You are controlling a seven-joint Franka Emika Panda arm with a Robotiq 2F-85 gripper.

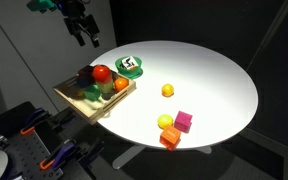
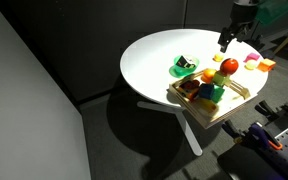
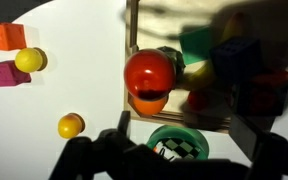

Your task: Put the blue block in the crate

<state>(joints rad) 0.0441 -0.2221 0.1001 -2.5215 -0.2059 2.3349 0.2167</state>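
Note:
The blue block lies inside the wooden crate, in shadow in the wrist view, next to a green block, a red ball and an orange piece. The crate sits at the edge of the round white table in both exterior views. My gripper hangs high above the table behind the crate, also seen in an exterior view. In the wrist view its fingers stand wide apart with nothing between them.
A green bowl with a checkered object stands beside the crate, directly below the gripper in the wrist view. A yellow ball lies mid-table. A magenta block, another yellow ball and an orange block sit near the table's edge.

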